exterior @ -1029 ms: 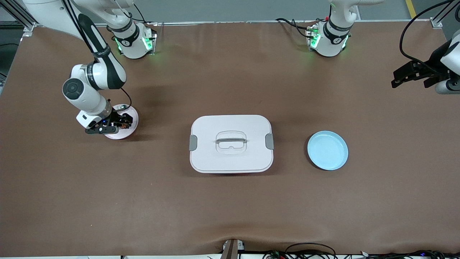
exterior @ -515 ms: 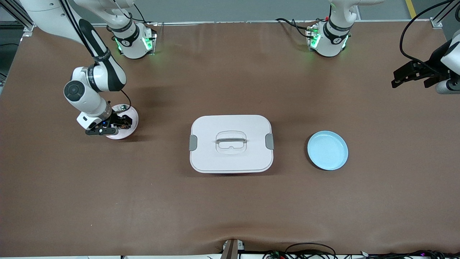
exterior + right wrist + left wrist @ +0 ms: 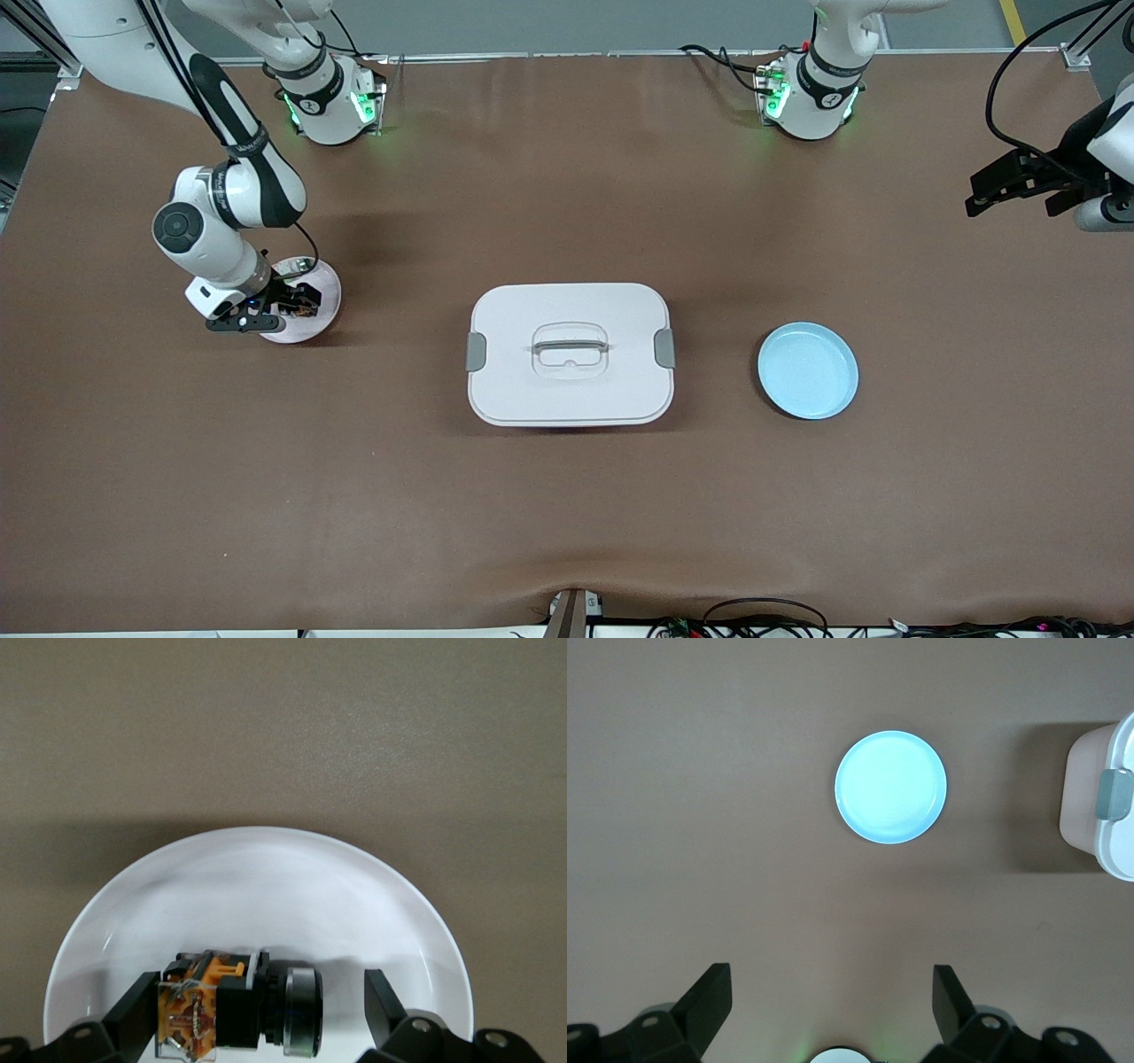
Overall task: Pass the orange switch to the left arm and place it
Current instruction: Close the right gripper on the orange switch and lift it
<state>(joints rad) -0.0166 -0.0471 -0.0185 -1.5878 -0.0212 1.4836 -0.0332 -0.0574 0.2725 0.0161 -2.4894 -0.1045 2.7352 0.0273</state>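
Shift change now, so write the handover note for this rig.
Right tool: open, down on the pink plate, fingers either side of the orange switch; not gripped yet.
Left tool: open, waiting in the air at its arm's end of the table.
Box: lid on, mid-table between the plates.
Blue plate: nothing on it.
Done: approach to the switch.
Left: grip, lift, pass around the box, hand to the left arm.

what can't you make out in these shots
- Front view: the orange switch on the pink plate is mostly covered by the right gripper.
- Right wrist view: plate rim cut off by the frame edge.
- Left wrist view: the box is cut by the edge; left gripper fingertips only.
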